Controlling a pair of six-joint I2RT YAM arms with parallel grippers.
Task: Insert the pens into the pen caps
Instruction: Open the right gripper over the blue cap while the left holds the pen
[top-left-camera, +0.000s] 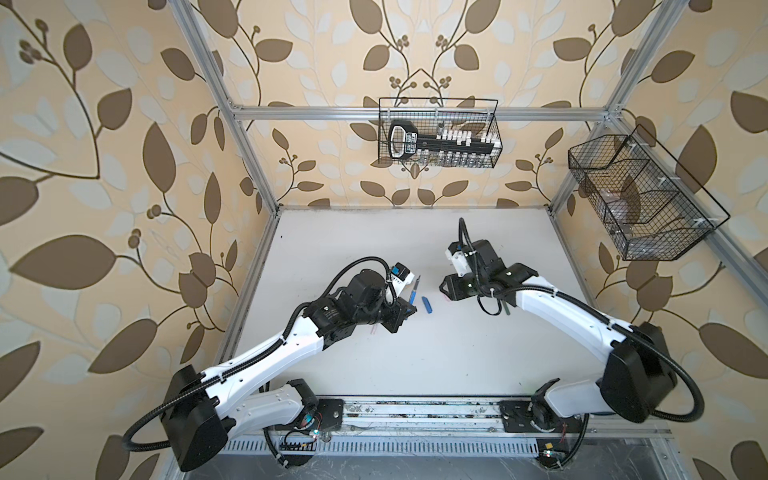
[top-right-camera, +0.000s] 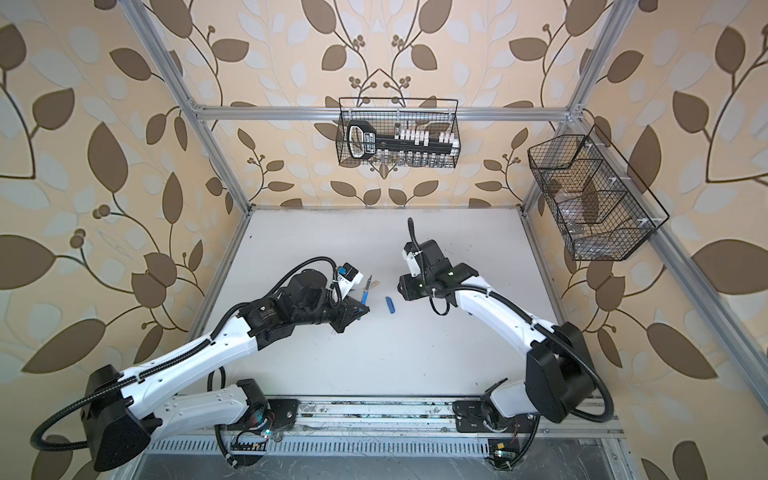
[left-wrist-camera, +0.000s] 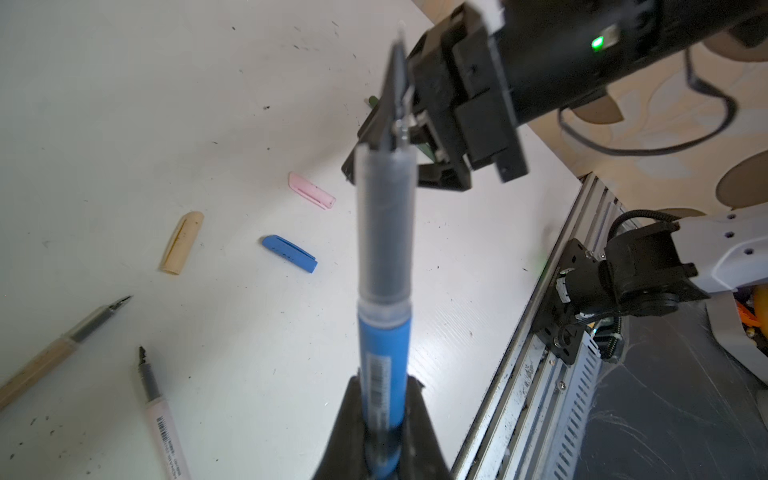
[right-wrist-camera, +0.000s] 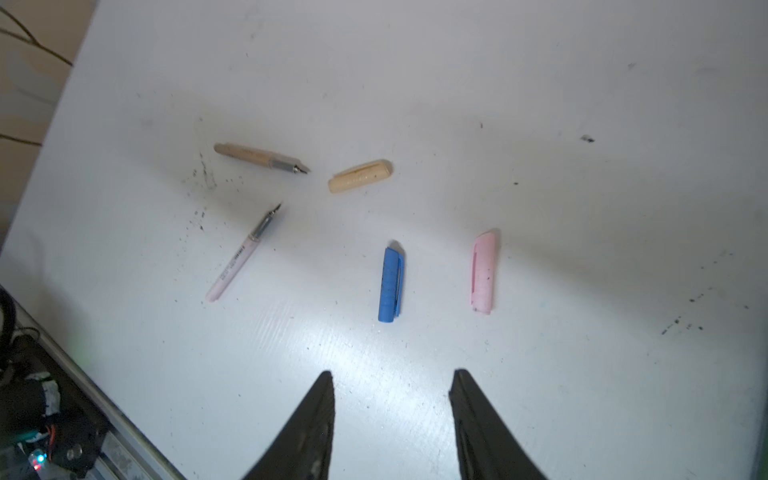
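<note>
Blue plastic stick pen (left-wrist-camera: 384, 345), with a barcode label on the barrel, a translucent grey grip section and a dark pointed tip. The black fingers of the left pincer (left-wrist-camera: 380, 399) are closed on its barrel. In both top views the pen lies just below frame centre, its tip toward the upper edge. The right pincer (right-wrist-camera: 392, 374) stands parted and holds nothing. A blue ribbed plastic cap (top-left-camera: 427, 305) with a clip lies flat at frame centre, between the two pincers and touching neither. Lying apart on the table are a smooth pink cap (right-wrist-camera: 484, 272), a rounded tan cap (right-wrist-camera: 360, 176), a tan pen (right-wrist-camera: 259, 158) and a whitish-pink pen (right-wrist-camera: 241, 259), both pens with bare tips. The white table (right-wrist-camera: 540, 124) is matte and speckled with dark marks. Beige wallpaper (top-left-camera: 124, 208) with brown leaves lines the walls. Black wire baskets (top-left-camera: 440, 99) hang from the aluminium frame (top-left-camera: 311, 112).
</note>
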